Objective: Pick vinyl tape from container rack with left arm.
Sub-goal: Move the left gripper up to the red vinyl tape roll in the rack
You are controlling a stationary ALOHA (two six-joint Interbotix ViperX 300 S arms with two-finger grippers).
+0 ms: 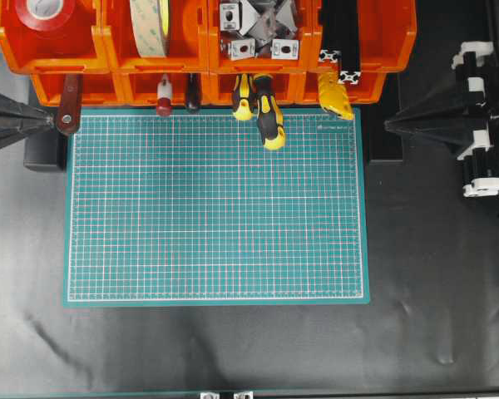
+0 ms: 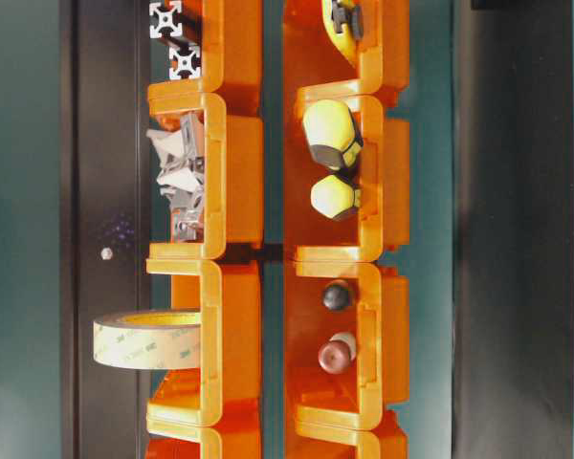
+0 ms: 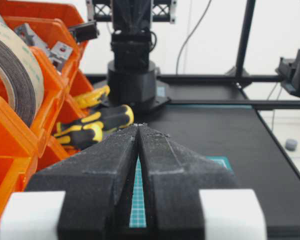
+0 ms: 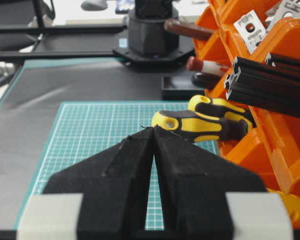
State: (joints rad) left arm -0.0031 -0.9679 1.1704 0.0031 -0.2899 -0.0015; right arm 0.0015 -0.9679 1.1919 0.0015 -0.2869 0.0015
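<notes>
The left gripper hangs level at the mat's left edge, tips together, holding nothing. The right gripper mirrors it opposite, also pressed together. The red tape lies in the rack's top-left bin.

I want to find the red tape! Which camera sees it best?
The overhead view: the vinyl tape lies in the top-left bin of the container rack, partly cut off by the picture's edge. No other view shows it.
</notes>
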